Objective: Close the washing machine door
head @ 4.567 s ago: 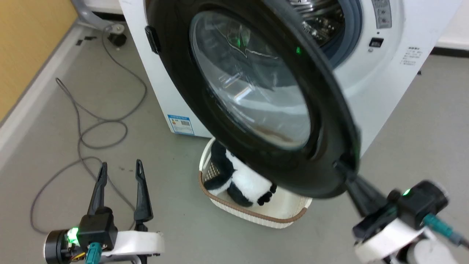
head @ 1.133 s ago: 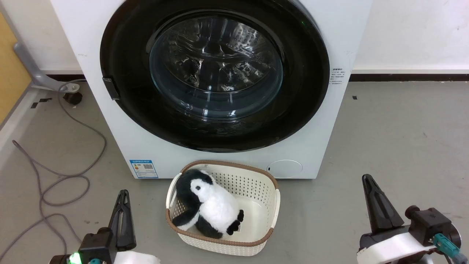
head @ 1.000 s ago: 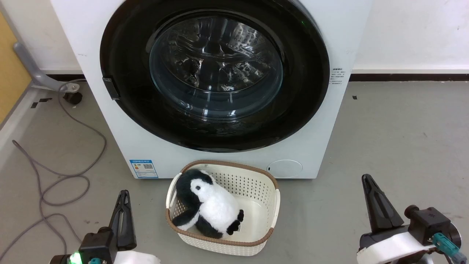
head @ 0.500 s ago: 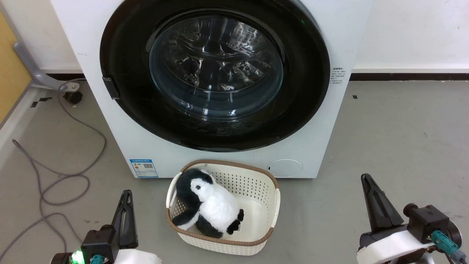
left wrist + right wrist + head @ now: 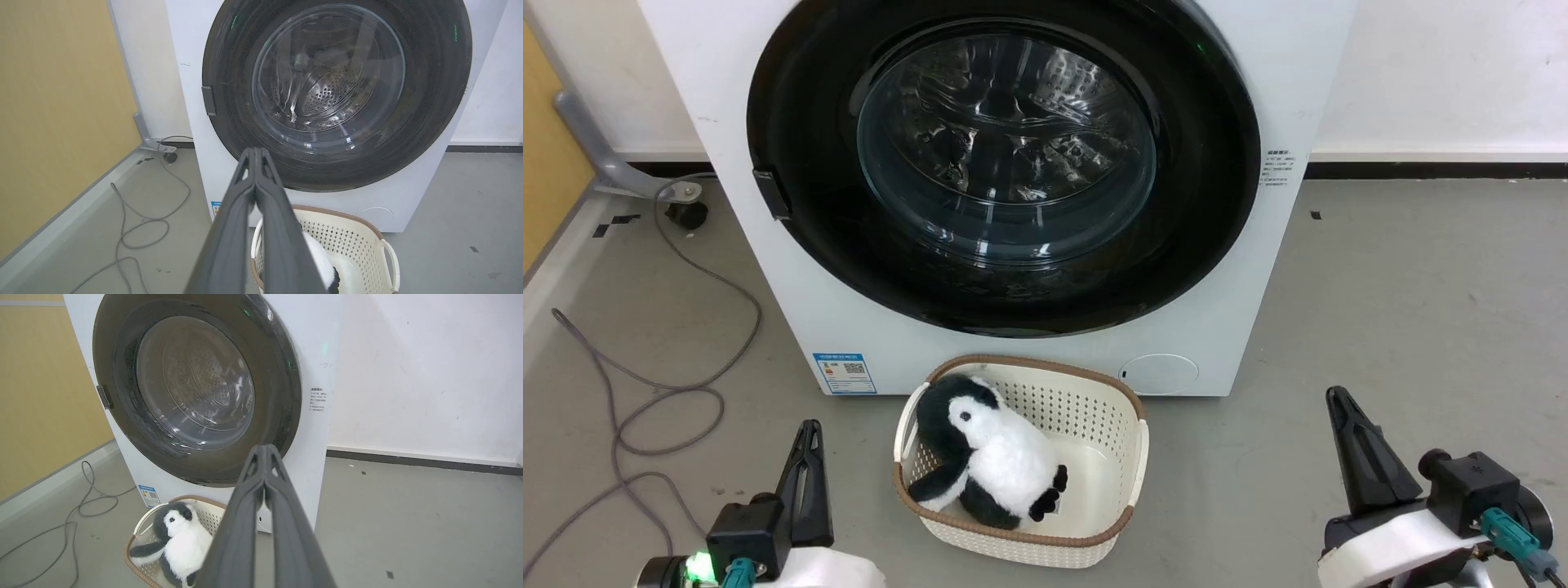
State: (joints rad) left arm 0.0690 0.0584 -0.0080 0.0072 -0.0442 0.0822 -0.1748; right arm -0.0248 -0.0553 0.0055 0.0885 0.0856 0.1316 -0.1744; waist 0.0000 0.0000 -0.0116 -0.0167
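The washing machine is a big white box straight ahead. Its door, a glossy black ring around bulging glass, lies flat against the front, latch at its left rim. Through the glass the steel drum shows. My left gripper is shut and empty, low at the left, well short of the machine. My right gripper is shut and empty, low at the right, also clear of the door.
A cream perforated basket with a plush penguin sits on the grey floor just before the machine. A grey cable loops on the floor at left by a yellow wall. Bare floor lies to the right.
Earlier the door stood swung open with my right gripper at its lower rim; now it lies shut against the machine. Over the last second both grippers barely shifted.
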